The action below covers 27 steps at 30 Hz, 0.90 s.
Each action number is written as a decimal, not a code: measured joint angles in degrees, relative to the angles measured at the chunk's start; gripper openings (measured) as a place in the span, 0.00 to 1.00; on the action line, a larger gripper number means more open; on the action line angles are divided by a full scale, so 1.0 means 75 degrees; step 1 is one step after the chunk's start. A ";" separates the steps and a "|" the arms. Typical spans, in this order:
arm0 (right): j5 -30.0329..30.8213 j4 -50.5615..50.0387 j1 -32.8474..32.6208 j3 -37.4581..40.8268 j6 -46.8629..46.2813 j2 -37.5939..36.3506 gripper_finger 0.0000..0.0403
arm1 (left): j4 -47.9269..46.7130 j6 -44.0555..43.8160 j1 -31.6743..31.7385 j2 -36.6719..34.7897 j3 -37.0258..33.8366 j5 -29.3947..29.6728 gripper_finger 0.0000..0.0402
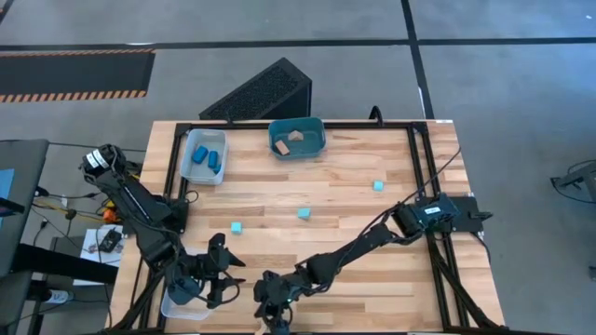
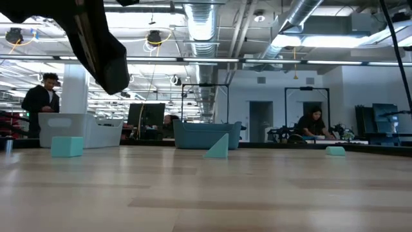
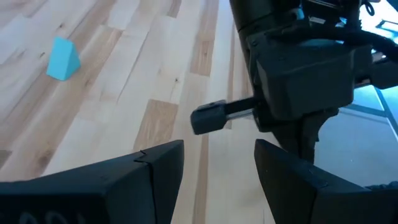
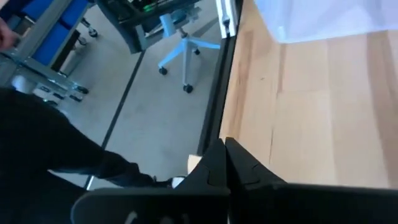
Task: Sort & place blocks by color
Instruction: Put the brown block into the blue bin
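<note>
Three pale cyan blocks rest flat on the wooden table: one (image 1: 237, 227) left of centre, a wedge (image 1: 304, 213) in the middle, one (image 1: 378, 185) to the right. Darker blue blocks (image 1: 209, 155) lie in a clear tray (image 1: 192, 167) at the far left. Tan wooden blocks (image 1: 294, 140) lie in the teal tub (image 1: 317, 144). My left gripper (image 3: 217, 168) stands open and empty near the table's near left; its place in the high view is (image 1: 223, 279). My right gripper (image 4: 225, 163) is shut at the near edge (image 1: 272, 314), holding nothing I can see.
A second clear tray (image 1: 182, 300) sits at the near left corner, beside my left gripper. My right arm (image 3: 298, 68) stands close in front of the left gripper. A black frame (image 1: 424, 186) borders the table. People show in the room behind (image 2: 38, 96).
</note>
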<state>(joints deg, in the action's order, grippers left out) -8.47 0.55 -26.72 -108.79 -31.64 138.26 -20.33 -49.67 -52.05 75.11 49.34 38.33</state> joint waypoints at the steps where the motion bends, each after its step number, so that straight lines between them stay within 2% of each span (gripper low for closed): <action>1: -0.0017 -0.0025 -0.0005 0.0000 0.0002 0.0012 0.00 | 0.0005 -0.0004 0.0000 0.0000 0.0000 -0.0003 0.45; 6: -0.0347 0.0238 -0.0044 0.0029 -0.0001 0.0236 0.00 | 0.0042 -0.0079 0.0000 0.0000 0.0000 -0.0076 0.45; 12: -0.0327 0.0366 -0.0087 0.0026 -0.0358 0.0385 0.00 | 0.0039 -0.0111 -0.0003 0.0000 0.0000 -0.0219 0.45; 27: -0.0283 0.0142 -0.0070 0.0006 -0.0025 0.0364 0.00 | -0.0002 0.0151 0.0000 0.0000 0.0000 -0.0213 0.45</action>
<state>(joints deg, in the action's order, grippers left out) -10.59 1.62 -27.24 -108.75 -31.82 140.99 -20.35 -48.53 -52.05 75.11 49.34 36.73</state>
